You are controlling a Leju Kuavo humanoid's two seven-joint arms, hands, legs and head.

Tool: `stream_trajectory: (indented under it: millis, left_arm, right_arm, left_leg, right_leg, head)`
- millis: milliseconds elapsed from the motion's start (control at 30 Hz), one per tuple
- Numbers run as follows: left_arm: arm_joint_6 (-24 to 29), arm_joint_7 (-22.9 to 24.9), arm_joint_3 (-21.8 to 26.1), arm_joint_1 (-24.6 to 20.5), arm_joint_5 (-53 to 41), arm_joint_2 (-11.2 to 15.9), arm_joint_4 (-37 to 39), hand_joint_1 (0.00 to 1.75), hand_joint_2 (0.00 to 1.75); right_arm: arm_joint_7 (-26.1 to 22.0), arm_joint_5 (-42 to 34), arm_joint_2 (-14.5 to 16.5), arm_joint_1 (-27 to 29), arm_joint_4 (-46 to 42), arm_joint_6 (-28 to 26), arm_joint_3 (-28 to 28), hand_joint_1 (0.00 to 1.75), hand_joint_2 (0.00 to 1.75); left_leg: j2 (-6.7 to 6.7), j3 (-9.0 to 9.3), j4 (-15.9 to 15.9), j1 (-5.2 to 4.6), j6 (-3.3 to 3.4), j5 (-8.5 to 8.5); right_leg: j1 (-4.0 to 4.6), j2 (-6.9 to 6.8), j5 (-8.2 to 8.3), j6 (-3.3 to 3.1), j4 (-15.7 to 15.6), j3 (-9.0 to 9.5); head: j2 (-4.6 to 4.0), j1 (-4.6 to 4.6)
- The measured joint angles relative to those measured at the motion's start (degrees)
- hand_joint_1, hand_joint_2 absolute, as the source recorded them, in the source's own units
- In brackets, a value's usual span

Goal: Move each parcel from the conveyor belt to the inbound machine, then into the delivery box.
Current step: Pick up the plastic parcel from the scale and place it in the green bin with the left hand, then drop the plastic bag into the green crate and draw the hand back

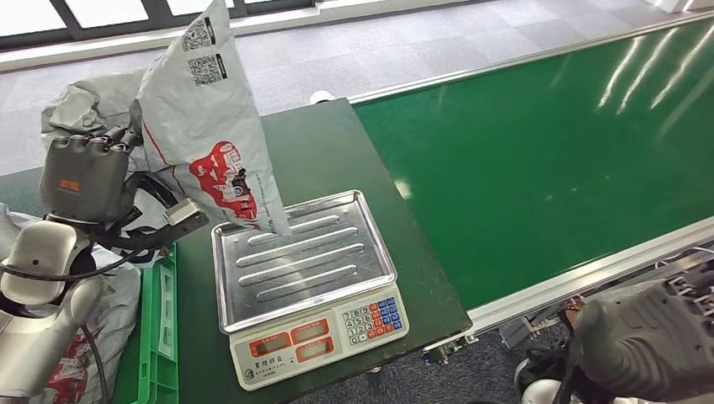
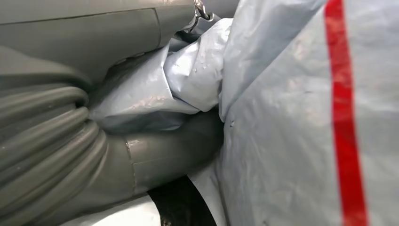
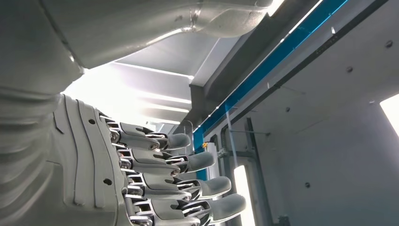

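- The head view looks down on a dark green counter with a weighing scale on it. The scale has a ribbed, shiny steel tray and a white front panel with orange display windows and a coloured keypad.
- The left hand grips a grey plastic mailer parcel by its crumpled edge. The parcel stands tilted, its lower corner touching the back left of the scale's tray, its top leaning away. It carries a red printed picture, a thin red stripe and QR code labels near the top.
- The left wrist view shows the grip up close: the thick grey thumb and the ribbed cover press into bunched, glossy grey film of the parcel, with a red stripe running down it.
- To the right of the counter runs the conveyor belt, a smooth, glossy green band with pale metal edges.
- A green plastic crate sits just left of the scale, with more grey bagged parcels beside it.
- The right hand hangs low beside the belt's edge. The right wrist view shows its fingers stretched out straight and apart, holding nothing, against a pale ceiling with a blue beam.
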Motion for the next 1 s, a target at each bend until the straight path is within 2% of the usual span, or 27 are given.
stream_trajectory:
  millis: [267,567,867,1000]
  left_arm:
    - [2.6,0.4,7.3,-2.4,-4.3,2.1,11.8,1.75,1.75]
    - [1.7,0.4,12.7,-6.2,-6.5,5.3,23.5,1.75,1.75]
    - [-3.9,-1.7,15.9,-6.3,-5.5,7.8,24.8,1.75,1.75]
    - [-11.9,-3.9,16.8,-5.4,-2.0,9.7,20.8,1.75,1.75]
  right_arm:
    - [0.0,0.5,0.0,-1.5,1.8,0.0,0.0,0.00,1.75]
    - [0.0,1.1,0.0,-2.0,2.6,0.0,-0.4,0.00,1.75]
    - [0.0,1.5,0.2,-0.9,2.4,0.0,-1.7,0.00,1.75]
    - [0.0,1.8,0.5,0.0,2.1,0.0,-2.3,0.00,1.75]
  left_leg:
    - [0.00,-0.02,0.0,0.06,-0.05,0.04]
    - [0.01,-0.04,0.0,0.12,-0.06,0.04]
    - [-0.01,-0.10,0.0,0.12,-0.06,0.04]
    - [0.02,-0.10,0.0,0.12,-0.06,0.04]
  right_leg:
    - [0.08,0.00,0.02,-0.04,0.0,-0.03]
    - [0.09,0.05,0.02,-0.05,0.0,-0.08]
    - [0.09,0.02,0.02,-0.05,0.0,-0.11]
    - [0.10,0.04,0.02,-0.06,0.0,-0.13]
  head:
    - [0.00,-0.02]
    - [0.00,-0.01]
    - [0.00,-0.01]
    - [0.00,-0.01]
